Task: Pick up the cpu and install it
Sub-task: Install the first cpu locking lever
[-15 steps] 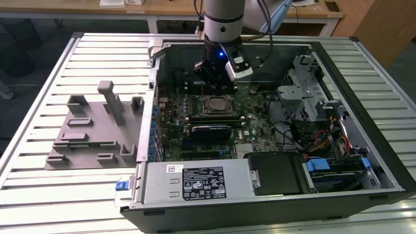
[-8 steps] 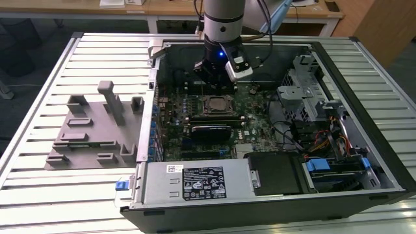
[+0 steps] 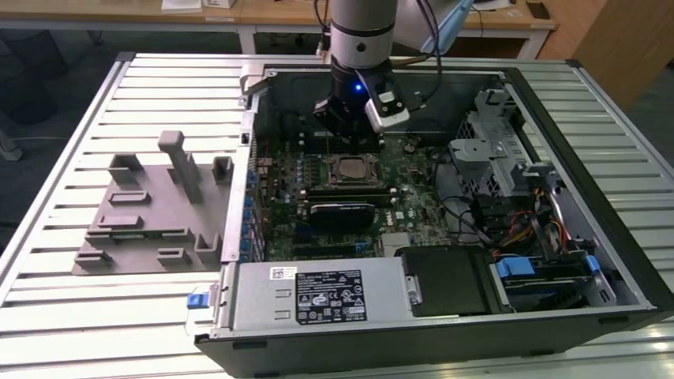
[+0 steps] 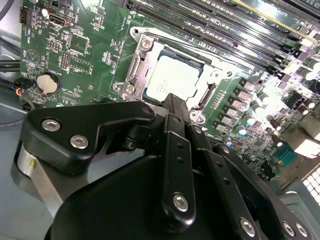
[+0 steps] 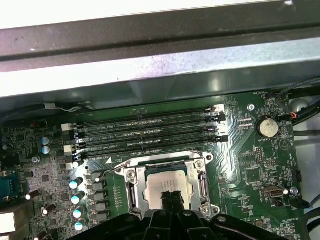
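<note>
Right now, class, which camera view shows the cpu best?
The second wrist view: the cpu sits large in its socket, most of its silver top exposed, the gripper overlapping one edge. The first wrist view shows it smaller, partly behind the gripper. The exterior view shows it as a small square by the gripper.

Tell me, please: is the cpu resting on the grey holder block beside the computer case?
No, in the first wrist view the cpu lies inside the motherboard socket, within its metal frame.
</note>
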`<state>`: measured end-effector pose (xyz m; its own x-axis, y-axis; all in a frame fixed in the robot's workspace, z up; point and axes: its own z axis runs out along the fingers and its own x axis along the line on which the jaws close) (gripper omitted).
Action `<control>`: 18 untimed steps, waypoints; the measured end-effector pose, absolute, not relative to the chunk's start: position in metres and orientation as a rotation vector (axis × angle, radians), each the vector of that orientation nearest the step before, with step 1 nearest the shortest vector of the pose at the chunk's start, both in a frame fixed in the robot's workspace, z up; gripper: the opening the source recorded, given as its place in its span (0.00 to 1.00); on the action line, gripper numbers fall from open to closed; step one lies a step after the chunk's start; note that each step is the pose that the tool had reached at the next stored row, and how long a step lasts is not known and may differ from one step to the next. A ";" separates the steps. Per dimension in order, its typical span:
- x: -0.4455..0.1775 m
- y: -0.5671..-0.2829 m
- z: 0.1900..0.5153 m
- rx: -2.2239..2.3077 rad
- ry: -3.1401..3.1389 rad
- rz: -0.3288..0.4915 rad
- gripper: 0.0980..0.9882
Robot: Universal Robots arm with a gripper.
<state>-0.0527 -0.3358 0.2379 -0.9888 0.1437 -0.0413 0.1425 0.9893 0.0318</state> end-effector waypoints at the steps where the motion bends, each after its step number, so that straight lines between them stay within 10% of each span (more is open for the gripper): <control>1: -0.054 -0.336 0.238 0.222 3.090 0.044 0.01; 18: -0.098 -0.336 0.237 0.223 3.090 0.090 0.01</control>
<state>-0.0984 -0.3359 0.2375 -0.9887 0.1449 -0.0374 0.1425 0.9879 0.0609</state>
